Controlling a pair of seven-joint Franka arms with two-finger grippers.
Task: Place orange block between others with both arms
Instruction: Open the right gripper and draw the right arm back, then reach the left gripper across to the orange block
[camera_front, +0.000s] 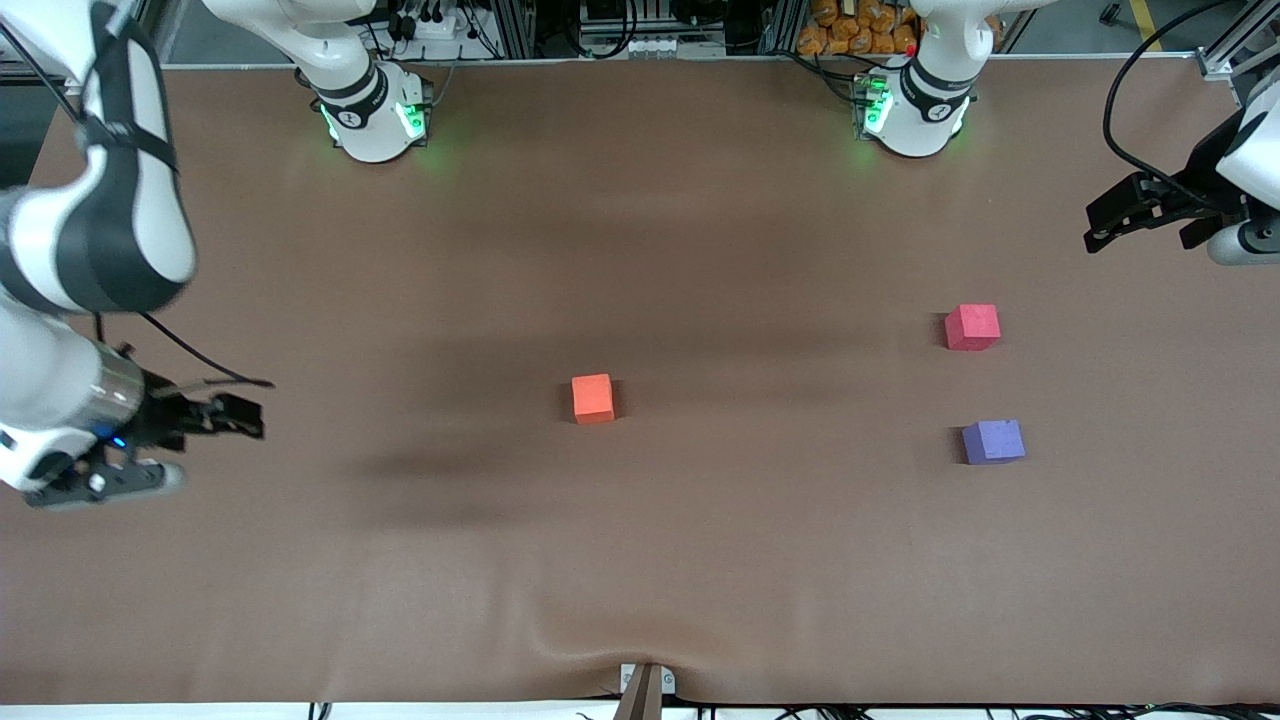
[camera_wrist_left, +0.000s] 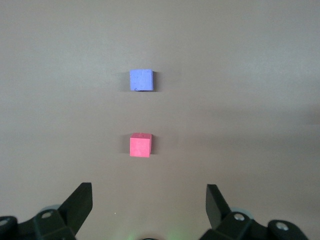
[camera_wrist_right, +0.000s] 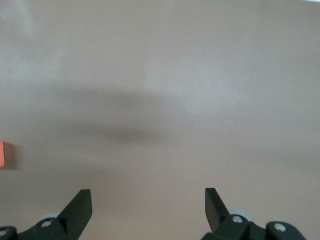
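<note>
The orange block (camera_front: 593, 398) rests near the middle of the brown table; only a sliver of the orange block (camera_wrist_right: 2, 155) shows in the right wrist view. The pinkish-red cube (camera_front: 972, 327) and the purple-blue cube (camera_front: 993, 441) lie toward the left arm's end, the purple-blue one nearer the front camera. Both show in the left wrist view, the pinkish-red cube (camera_wrist_left: 140, 145) closer to the fingers than the purple-blue cube (camera_wrist_left: 142, 80). My left gripper (camera_front: 1100, 228) hangs open and empty over the table's left-arm end. My right gripper (camera_front: 245, 415) hangs open and empty over the right-arm end.
The brown cloth (camera_front: 640, 560) covers the whole table, with a wrinkle at its front edge (camera_front: 560, 640). The arm bases (camera_front: 375, 115) stand along the edge farthest from the front camera. A gap of nearly two cube widths separates the two cubes.
</note>
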